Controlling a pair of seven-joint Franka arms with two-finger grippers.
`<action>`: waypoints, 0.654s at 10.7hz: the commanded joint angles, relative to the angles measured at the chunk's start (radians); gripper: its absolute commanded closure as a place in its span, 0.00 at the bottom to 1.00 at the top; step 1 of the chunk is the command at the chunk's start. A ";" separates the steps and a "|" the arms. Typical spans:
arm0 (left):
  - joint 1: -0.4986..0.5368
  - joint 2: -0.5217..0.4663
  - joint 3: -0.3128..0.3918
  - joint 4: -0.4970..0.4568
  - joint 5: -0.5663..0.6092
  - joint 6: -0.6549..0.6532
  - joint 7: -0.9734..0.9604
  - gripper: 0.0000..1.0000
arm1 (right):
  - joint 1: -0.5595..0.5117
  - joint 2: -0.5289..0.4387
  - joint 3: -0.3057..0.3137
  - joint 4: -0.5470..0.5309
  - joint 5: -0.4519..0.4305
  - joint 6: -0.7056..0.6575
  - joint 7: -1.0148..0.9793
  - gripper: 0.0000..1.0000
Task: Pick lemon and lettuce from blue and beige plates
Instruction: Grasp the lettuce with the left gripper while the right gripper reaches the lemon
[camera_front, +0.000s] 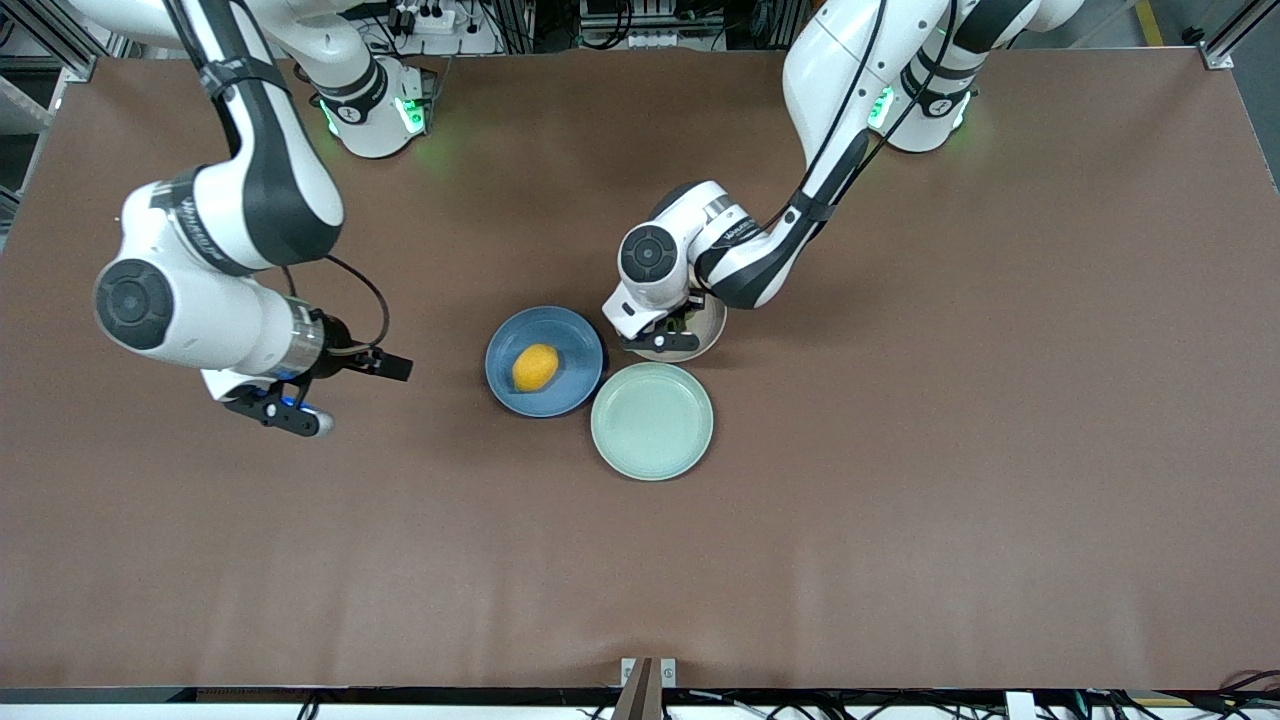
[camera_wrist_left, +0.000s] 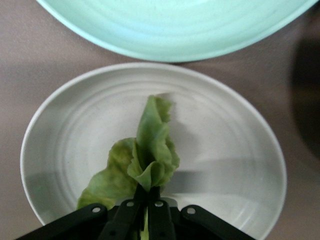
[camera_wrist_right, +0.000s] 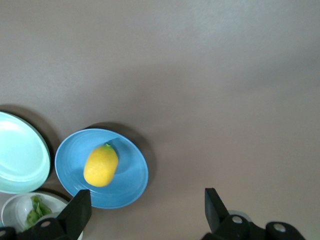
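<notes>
The lemon (camera_front: 535, 367) lies on the blue plate (camera_front: 575, 345); both also show in the right wrist view, the lemon (camera_wrist_right: 101, 165) on the plate (camera_wrist_right: 132, 177). My left gripper (camera_front: 668, 338) is down over the beige plate (camera_front: 712, 335) and hides most of it. In the left wrist view this gripper (camera_wrist_left: 145, 212) is shut on the lettuce (camera_wrist_left: 152, 145), whose crinkled leaf sticks out past the fingertips over the beige plate (camera_wrist_left: 240, 150). My right gripper (camera_front: 285, 412) hangs open and empty over bare table toward the right arm's end, apart from the blue plate; it shows open in its wrist view (camera_wrist_right: 147, 210).
A pale mint-green plate (camera_front: 652, 420) sits empty, nearer to the front camera than the beige plate and beside the blue one. It also shows in the left wrist view (camera_wrist_left: 175, 25) and the right wrist view (camera_wrist_right: 20, 155). Brown table surface lies all around the three plates.
</notes>
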 joint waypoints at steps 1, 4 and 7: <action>-0.002 -0.048 0.004 -0.001 0.019 -0.010 -0.042 1.00 | 0.065 -0.003 -0.005 -0.086 0.021 0.112 0.121 0.00; 0.024 -0.119 0.005 0.000 0.016 -0.077 -0.038 1.00 | 0.140 0.056 -0.005 -0.140 0.021 0.272 0.228 0.00; 0.094 -0.185 0.005 -0.001 0.019 -0.088 -0.038 1.00 | 0.180 0.107 -0.005 -0.144 0.021 0.318 0.244 0.00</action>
